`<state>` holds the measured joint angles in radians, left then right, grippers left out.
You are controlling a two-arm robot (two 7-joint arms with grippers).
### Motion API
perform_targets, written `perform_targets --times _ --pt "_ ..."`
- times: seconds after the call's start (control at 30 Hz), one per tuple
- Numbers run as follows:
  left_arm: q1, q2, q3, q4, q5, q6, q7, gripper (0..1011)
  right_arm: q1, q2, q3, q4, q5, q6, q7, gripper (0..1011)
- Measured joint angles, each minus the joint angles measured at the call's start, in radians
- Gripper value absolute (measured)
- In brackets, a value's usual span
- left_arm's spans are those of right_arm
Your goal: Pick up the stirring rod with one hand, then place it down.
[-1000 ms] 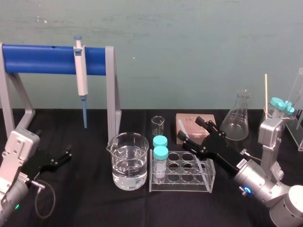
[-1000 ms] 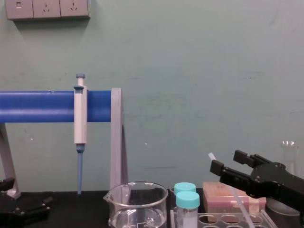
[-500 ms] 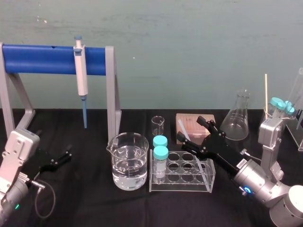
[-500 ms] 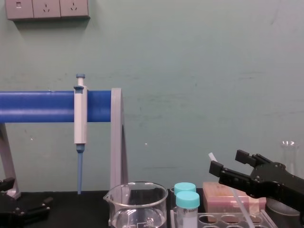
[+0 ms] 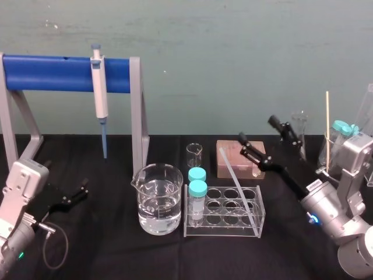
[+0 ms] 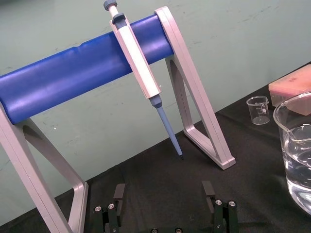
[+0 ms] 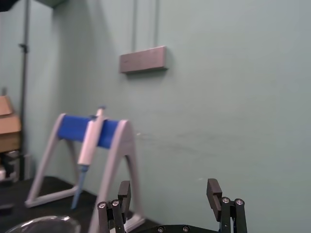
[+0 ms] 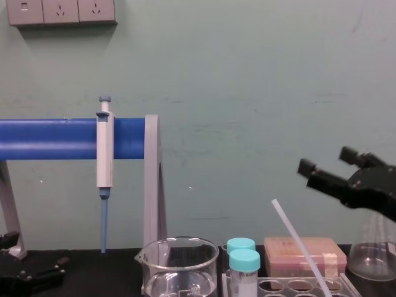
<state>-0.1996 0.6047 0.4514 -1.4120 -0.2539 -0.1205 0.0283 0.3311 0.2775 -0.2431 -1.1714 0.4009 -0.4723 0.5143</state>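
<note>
Left gripper (image 5: 79, 192) lies parked low at the table's left side, fingers apart and empty, well away from the work. The stirring rod (image 5: 227, 167) stands in the clear tube rack (image 5: 224, 228), foot in one of the wells. Its long axis is steeply tilted, with the upper end leaning toward the robot's left. Right gripper (image 5: 257, 130) is the nearer hand. It is raised with fingers spread wide, holds nothing, and sits above and right of the rod's top, not touching. Judgement: a grasp calls for descending leftward and closing across the tilted shaft. A pink box (image 5: 247, 168) sits behind.
</note>
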Motion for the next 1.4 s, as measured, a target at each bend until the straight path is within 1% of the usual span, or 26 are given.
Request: perform_targets --times 0.03,0.1,0.17,0.2,0.23,0.27,0.33,0.37,0.43,0.47,0.5,0.53,0.63,0.73,0.77,0.8,1.03,1.4 --pt "0.000 0.000 0.000 0.000 0.000 0.000 0.000 1000 -0.009 -0.003 0.011 -0.016 -0.012 0.003 -0.025 1000" --pt "0.000 0.000 0.000 0.000 0.000 0.000 0.000 1000 -0.018 -0.006 0.023 -0.031 -0.022 0.012 -0.054 1000" --pt "0.000 0.000 0.000 0.000 0.000 0.000 0.000 1000 -0.033 -0.012 0.041 -0.052 -0.033 0.041 -0.096 1000" --pt "0.000 0.000 0.000 0.000 0.000 0.000 0.000 1000 -0.047 -0.015 0.054 -0.069 -0.041 0.068 -0.128 1000" --pt "0.000 0.000 0.000 0.000 0.000 0.000 0.000 1000 -0.047 -0.015 0.054 -0.069 -0.041 0.068 -0.128 1000" --pt "0.000 0.000 0.000 0.000 0.000 0.000 0.000 1000 -0.058 -0.018 0.067 -0.082 -0.045 0.094 -0.156 1000" --pt "0.000 0.000 0.000 0.000 0.000 0.000 0.000 1000 -0.072 -0.020 0.079 -0.098 -0.050 0.123 -0.184 1000" --pt "0.000 0.000 0.000 0.000 0.000 0.000 0.000 1000 -0.087 -0.022 0.093 -0.114 -0.053 0.156 -0.212 1000" --pt "0.000 0.000 0.000 0.000 0.000 0.000 0.000 1000 -0.101 -0.024 0.107 -0.129 -0.055 0.186 -0.237 1000" --pt "0.000 0.000 0.000 0.000 0.000 0.000 0.000 1000 -0.114 -0.025 0.118 -0.142 -0.057 0.213 -0.257 1000" --pt "0.000 0.000 0.000 0.000 0.000 0.000 0.000 1000 -0.120 -0.026 0.123 -0.148 -0.058 0.225 -0.265 1000" --pt "0.000 0.000 0.000 0.000 0.000 0.000 0.000 1000 -0.132 -0.026 0.131 -0.159 -0.059 0.250 -0.278 1000" --pt "0.000 0.000 0.000 0.000 0.000 0.000 0.000 1000 -0.150 -0.027 0.143 -0.174 -0.059 0.289 -0.290 1000" --pt "0.000 0.000 0.000 0.000 0.000 0.000 0.000 1000 -0.167 -0.031 0.155 -0.180 -0.055 0.351 -0.296 1000" --pt "0.000 0.000 0.000 0.000 0.000 0.000 0.000 1000 -0.167 -0.031 0.155 -0.180 -0.055 0.351 -0.296 1000" --pt "0.000 0.000 0.000 0.000 0.000 0.000 0.000 1000 -0.169 -0.033 0.158 -0.179 -0.055 0.367 -0.296 1000" --pt "0.000 0.000 0.000 0.000 0.000 0.000 0.000 1000 -0.164 -0.048 0.174 -0.159 -0.038 0.419 -0.298 1000" --pt "0.000 0.000 0.000 0.000 0.000 0.000 0.000 1000 -0.164 -0.047 0.172 -0.159 -0.037 0.419 -0.297 1000"
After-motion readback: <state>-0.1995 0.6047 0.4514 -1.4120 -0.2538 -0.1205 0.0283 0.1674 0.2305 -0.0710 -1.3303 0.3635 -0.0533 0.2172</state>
